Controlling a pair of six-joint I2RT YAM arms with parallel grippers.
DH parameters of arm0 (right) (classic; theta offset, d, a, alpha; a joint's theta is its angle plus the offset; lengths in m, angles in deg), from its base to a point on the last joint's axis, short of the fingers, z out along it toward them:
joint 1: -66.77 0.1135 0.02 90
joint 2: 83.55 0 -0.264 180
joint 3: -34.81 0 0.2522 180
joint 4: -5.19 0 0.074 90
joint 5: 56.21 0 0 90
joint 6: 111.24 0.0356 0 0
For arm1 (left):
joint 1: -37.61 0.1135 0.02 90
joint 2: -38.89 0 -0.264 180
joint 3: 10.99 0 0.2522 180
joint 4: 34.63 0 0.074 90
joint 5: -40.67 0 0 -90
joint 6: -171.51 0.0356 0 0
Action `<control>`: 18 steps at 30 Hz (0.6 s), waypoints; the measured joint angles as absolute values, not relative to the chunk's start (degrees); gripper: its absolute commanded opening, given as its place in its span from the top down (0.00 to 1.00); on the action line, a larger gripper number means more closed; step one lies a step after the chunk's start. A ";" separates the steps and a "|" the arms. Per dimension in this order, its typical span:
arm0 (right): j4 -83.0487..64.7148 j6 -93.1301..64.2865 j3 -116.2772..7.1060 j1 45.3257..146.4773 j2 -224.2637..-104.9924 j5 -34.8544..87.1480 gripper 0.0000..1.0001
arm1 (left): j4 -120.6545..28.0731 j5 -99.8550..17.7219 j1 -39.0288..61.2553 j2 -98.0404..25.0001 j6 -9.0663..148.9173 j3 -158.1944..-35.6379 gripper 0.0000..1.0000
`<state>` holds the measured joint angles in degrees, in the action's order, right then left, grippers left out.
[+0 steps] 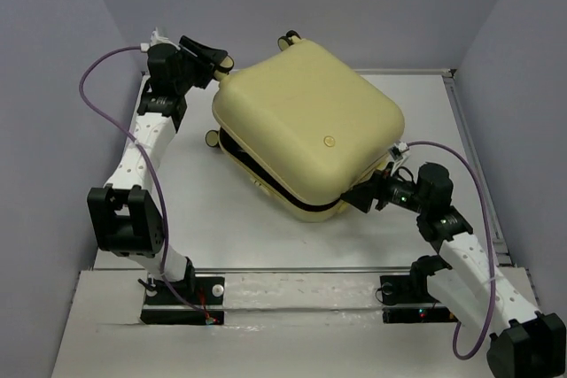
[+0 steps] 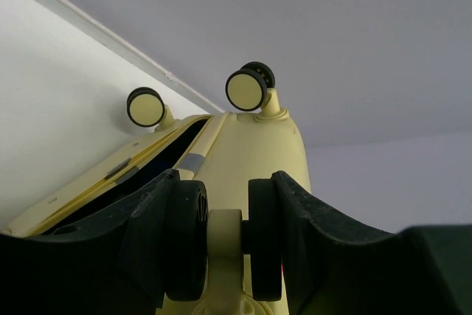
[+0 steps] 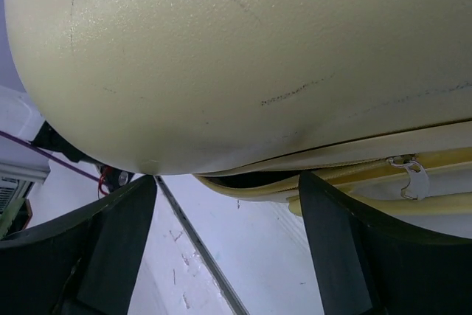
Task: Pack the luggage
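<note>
The luggage [image 1: 310, 126] is a pale-yellow hard-shell suitcase lying flat on the white table, turned at an angle, with a round emblem [image 1: 330, 141] on its lid. The lid is slightly ajar and shows a dark gap [image 3: 251, 180] along its near edge. My left gripper [image 1: 217, 64] is at the far-left corner, shut on one of the black-and-yellow wheels [image 2: 225, 234]. Two more wheels [image 2: 248, 88] show beyond it. My right gripper [image 1: 359, 196] is open at the near-right corner, its fingers [image 3: 125, 248] spread just below the lid's edge. A zipper pull [image 3: 414, 175] hangs nearby.
Grey walls close in the table [image 1: 221, 219] on the left, back and right. A metal rail [image 1: 292, 270] runs along the near edge and another [image 1: 474, 157] along the right edge. Purple cables loop from both arms.
</note>
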<state>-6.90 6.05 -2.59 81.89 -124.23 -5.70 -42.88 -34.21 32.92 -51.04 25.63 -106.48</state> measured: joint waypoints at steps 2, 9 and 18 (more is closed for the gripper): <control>-7.01 6.01 -2.31 81.84 -123.67 -5.39 0.23 | -44.21 -34.52 32.99 -50.56 25.72 -106.48 0.94; -7.38 5.96 -0.91 81.87 -120.12 -3.80 0.37 | -44.06 -36.99 34.10 -48.42 26.41 -99.01 0.94; -11.36 5.92 0.34 81.87 -119.21 -2.00 0.43 | -37.98 -36.38 36.64 -46.74 24.84 -86.63 0.94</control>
